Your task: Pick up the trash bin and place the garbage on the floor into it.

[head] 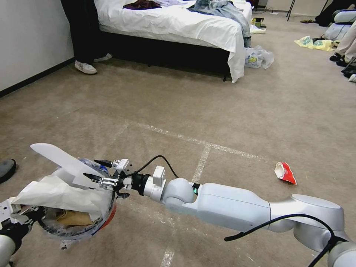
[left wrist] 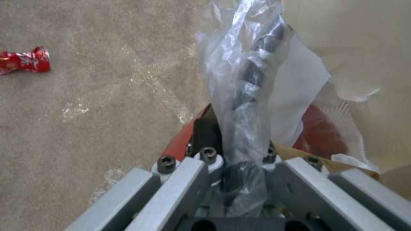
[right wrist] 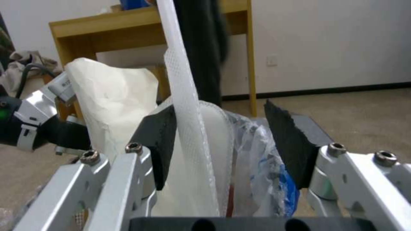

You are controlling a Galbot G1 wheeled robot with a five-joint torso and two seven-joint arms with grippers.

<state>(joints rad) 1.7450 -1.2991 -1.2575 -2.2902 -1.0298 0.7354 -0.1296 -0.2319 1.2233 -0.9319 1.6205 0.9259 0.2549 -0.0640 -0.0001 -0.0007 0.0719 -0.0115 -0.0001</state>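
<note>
The red trash bin (head: 108,218), lined with a clear bag, hangs at the lower left with my left gripper (head: 20,217) shut on its rim; up close the fingers clamp rim and plastic (left wrist: 237,144). A white slipper (head: 55,155) sticks up out of the bin beside a white paper wrapper (head: 55,194), and a brown paper bag (head: 72,217) lies inside. My right gripper (head: 92,168) reaches over the bin, open, with the slipper (right wrist: 179,80) standing between its jaws against one pad. A crushed red-and-white paper cup lies on the carpet to the right.
A bed (head: 167,22) with clothes stands at the back, with a person's white shoes (head: 85,66) beside it and plastic bags (head: 257,57) at its foot. A dark shoe (head: 7,168) lies at the left edge. Whitish tape lines (head: 202,159) cross the carpet.
</note>
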